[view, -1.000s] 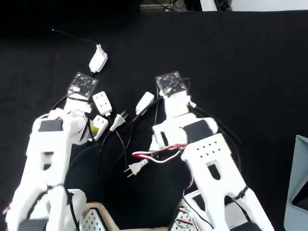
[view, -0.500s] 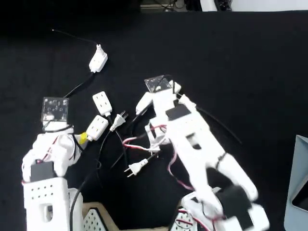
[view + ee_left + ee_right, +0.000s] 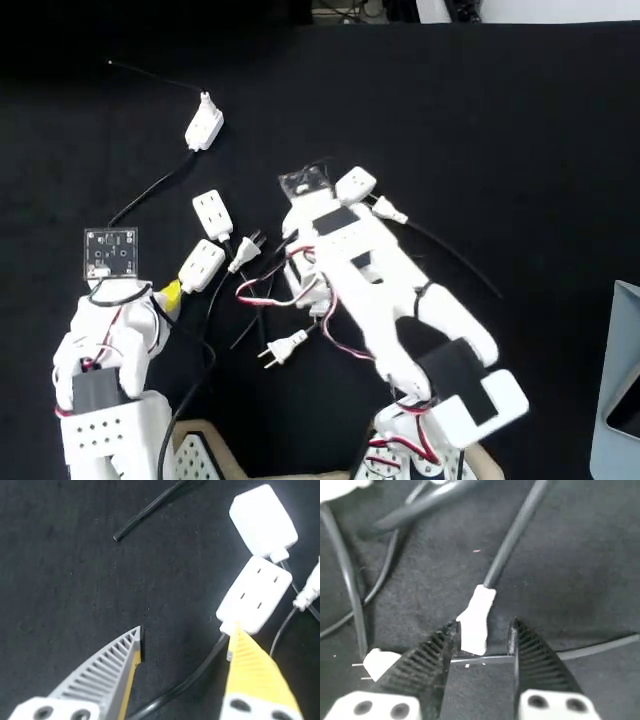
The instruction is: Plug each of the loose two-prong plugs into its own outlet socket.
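Observation:
Between the open black fingers of my right gripper (image 3: 483, 625) lies a white plug body (image 3: 476, 620) on a dark cord; neither finger touches it. A second plug (image 3: 372, 662) with bare prongs rests just beside that gripper. From above, the right arm (image 3: 350, 250) covers this spot. My left gripper (image 3: 185, 632) is open and holds nothing. Its yellow finger (image 3: 250, 665) is at the cord end of a white outlet socket (image 3: 255, 597) (image 3: 202, 265). Another socket (image 3: 212, 214) sits just beyond. Loose plugs (image 3: 245, 250) (image 3: 285, 347) lie between the arms.
A white adapter block (image 3: 204, 128) with a thin cord lies at the far left. Dark cords tangle between the two arms. A small white plug (image 3: 390, 213) lies right of the right arm. A grey box (image 3: 620, 400) stands at the right edge.
The right arm swung left and came down over the white plug. The left arm drew back to the near left.

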